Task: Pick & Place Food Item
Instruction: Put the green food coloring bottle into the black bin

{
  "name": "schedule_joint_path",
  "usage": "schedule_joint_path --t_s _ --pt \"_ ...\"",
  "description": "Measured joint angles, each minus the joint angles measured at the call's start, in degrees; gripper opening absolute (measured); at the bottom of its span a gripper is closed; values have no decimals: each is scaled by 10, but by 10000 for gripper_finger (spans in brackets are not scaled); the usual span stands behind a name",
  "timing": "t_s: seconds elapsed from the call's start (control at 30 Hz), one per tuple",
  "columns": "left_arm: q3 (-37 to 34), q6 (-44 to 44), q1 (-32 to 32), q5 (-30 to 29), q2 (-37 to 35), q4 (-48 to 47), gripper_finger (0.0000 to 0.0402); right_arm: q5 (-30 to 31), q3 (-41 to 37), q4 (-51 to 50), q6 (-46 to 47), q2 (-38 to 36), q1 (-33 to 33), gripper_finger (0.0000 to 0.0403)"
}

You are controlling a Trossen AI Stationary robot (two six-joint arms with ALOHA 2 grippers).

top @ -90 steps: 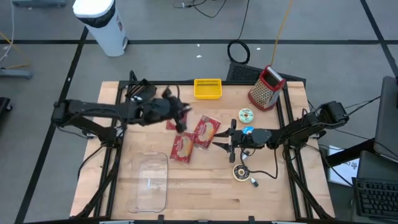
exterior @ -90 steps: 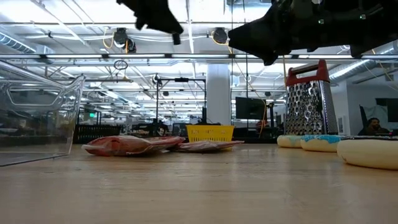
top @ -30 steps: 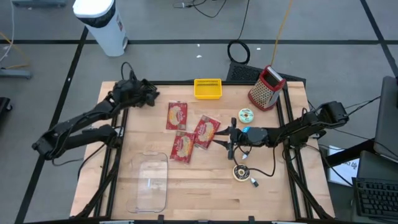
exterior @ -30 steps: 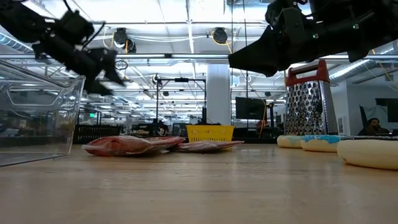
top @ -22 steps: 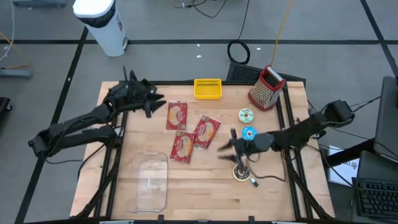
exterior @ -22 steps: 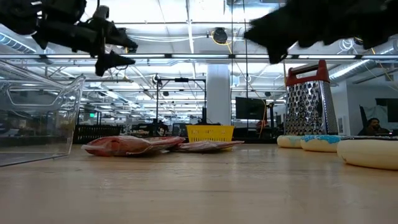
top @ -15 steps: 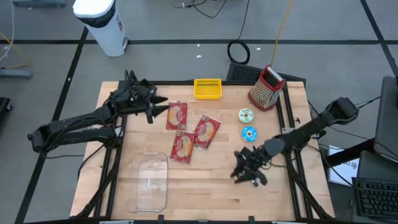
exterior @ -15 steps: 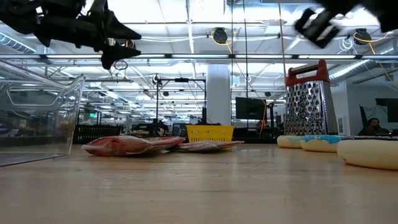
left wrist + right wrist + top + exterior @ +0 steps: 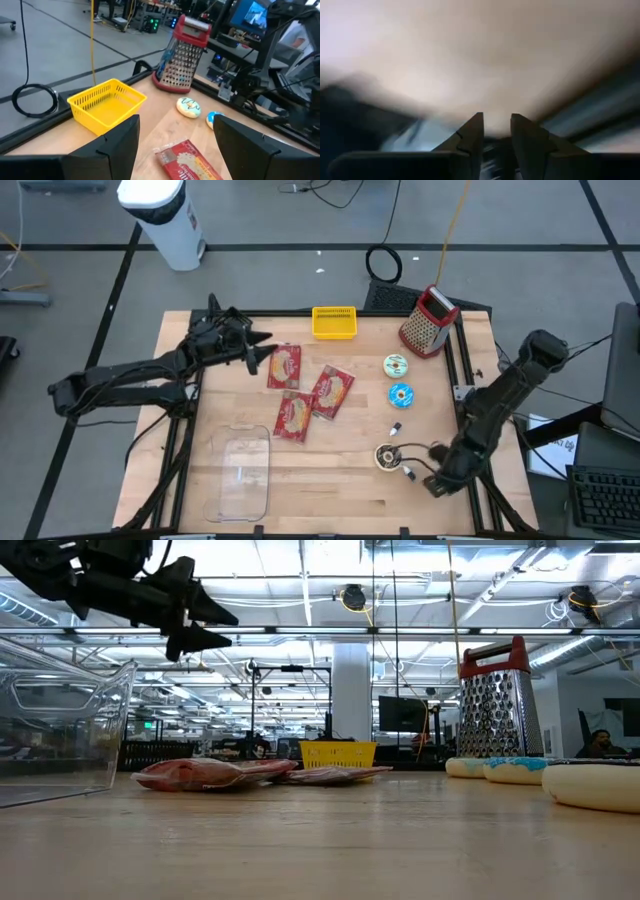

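Observation:
Three red food packets lie flat on the wooden table: one far (image 9: 285, 365), one in the middle (image 9: 333, 390), one nearer (image 9: 293, 418). In the low view they show as a flat heap (image 9: 210, 772). My left gripper (image 9: 256, 350) hovers open just left of the far packet (image 9: 187, 161), above the table (image 9: 205, 625), its fingers level and wide apart. My right gripper (image 9: 433, 481) is over the table's near right corner, pointing down. Its fingers (image 9: 470, 137) stand a narrow gap apart with nothing between them.
A clear plastic container (image 9: 240, 473) stands near the front left. At the far edge stand a yellow basket (image 9: 334, 322) and a red-topped grater (image 9: 428, 320). Three donuts (image 9: 396, 365) (image 9: 401, 395) (image 9: 387, 457) lie on the right, and a small loose piece (image 9: 396, 428) lies between them.
My right gripper has swung from beside the middle packet toward the table's near right corner, rolling about and tipping downward. My left gripper has moved a little away from the far packet and opened. The packets have not moved.

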Motion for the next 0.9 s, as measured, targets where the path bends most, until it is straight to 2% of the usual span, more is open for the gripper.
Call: schedule_joint_path --t_s 0.03,0.1,0.2,0.3,0.37,0.4,0.47,0.63,0.83,0.9 --pt "0 0 0 0 5 0 255 -1 0 -42 23 0 12 81" --pt "0 0 0 0 12 0 255 58 0 -103 45 -1 32 74" --pt "0 0 0 0 22 0 255 266 0 -132 39 0 61 68" --pt "0 -2 0 0 31 0 255 497 0 -91 -27 0 81 66" --pt "0 -2 0 0 36 0 255 598 0 -44 -92 0 91 67" --pt "0 -2 0 0 38 0 255 618 0 -21 -127 0 92 67" --pt "0 -2 0 0 38 1 255 622 0 21 -181 2 85 67" --pt "0 -1 0 0 38 2 255 577 0 92 -278 46 56 53" --pt "0 1 0 0 38 2 255 446 0 113 -274 98 25 37" --pt "0 3 0 0 38 2 255 430 0 102 -267 95 24 30"
